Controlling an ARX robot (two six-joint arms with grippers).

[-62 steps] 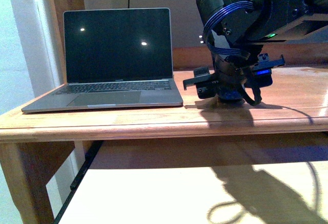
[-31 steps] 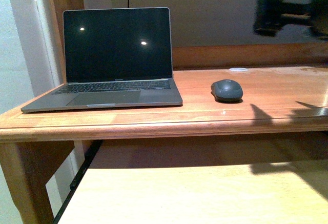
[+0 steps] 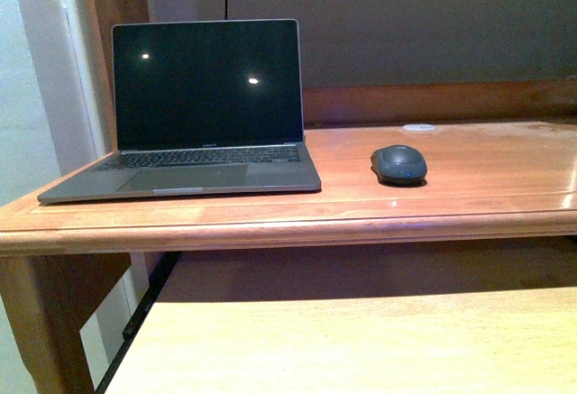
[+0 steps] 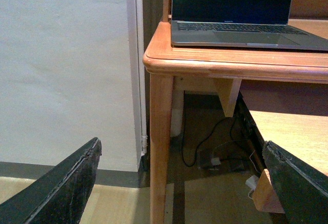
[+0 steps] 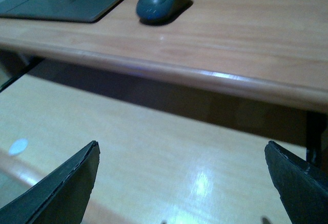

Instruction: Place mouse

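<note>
The dark grey oval mouse (image 3: pixel 399 164) rests alone on the wooden desk (image 3: pixel 469 205), just right of the open laptop (image 3: pixel 206 105). It also shows in the right wrist view (image 5: pixel 163 1), far beyond my right gripper (image 5: pixel 182 183), which is open, empty and low over the pale wooden pull-out tray at the front of the desk. My left gripper (image 4: pixel 182 183) is open and empty, low near the desk's left leg (image 4: pixel 160 147). Neither arm shows in the front view.
A small flat white disc (image 3: pixel 418 127) lies at the back of the desk behind the mouse. The laptop's front edge (image 4: pixel 246 39) sits near the desk's corner. Cables and a power adapter (image 4: pixel 212 157) lie on the floor under the desk. A pale wall (image 4: pixel 66 65) stands to the left.
The right arm, low over the mouse a second ago, lifted up and right and has left the front view. The mouse stays on the desk.
</note>
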